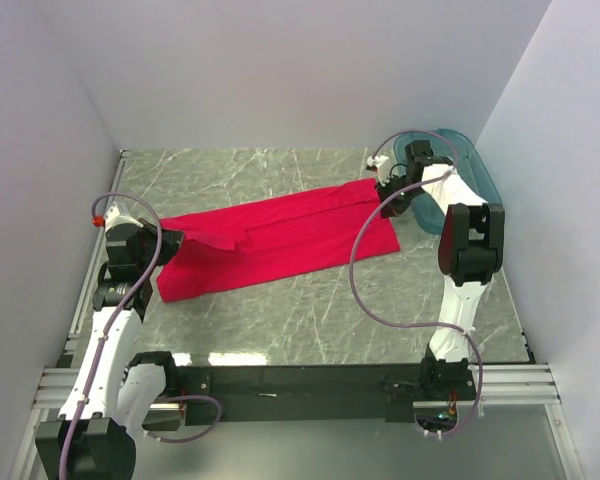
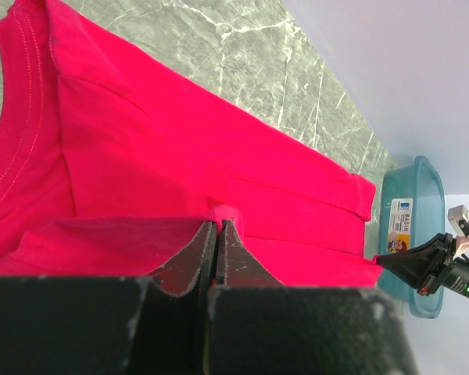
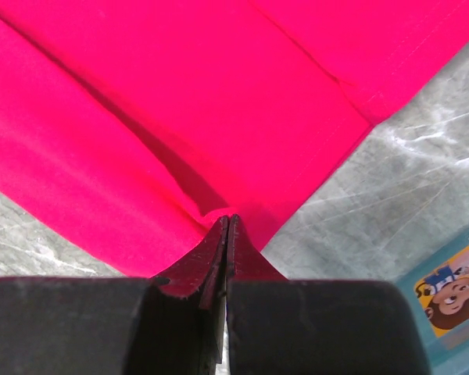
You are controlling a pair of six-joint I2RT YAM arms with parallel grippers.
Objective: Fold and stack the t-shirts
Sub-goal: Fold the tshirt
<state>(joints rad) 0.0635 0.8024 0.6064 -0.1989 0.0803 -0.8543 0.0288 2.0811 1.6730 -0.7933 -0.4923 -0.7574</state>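
Pinching red t-shirt at both ends: left gripper, right gripper, each clamped tight on a cloth fold, plain only in wrist views. Overhead: lying as long creased band across table middle, right end near teal basin

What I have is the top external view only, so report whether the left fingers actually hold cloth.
Observer: The left wrist view shows the left gripper shut on a raised pinch of the red t-shirt.
Operator: Now check the right one.
Observer: The right wrist view shows the right gripper shut on a small fold near the shirt's edge, with bare marble table close beside it.
Operator: Tell me which end the left arm has.
Observer: The collar end. The stitched neckline shows at the upper left of the left wrist view.
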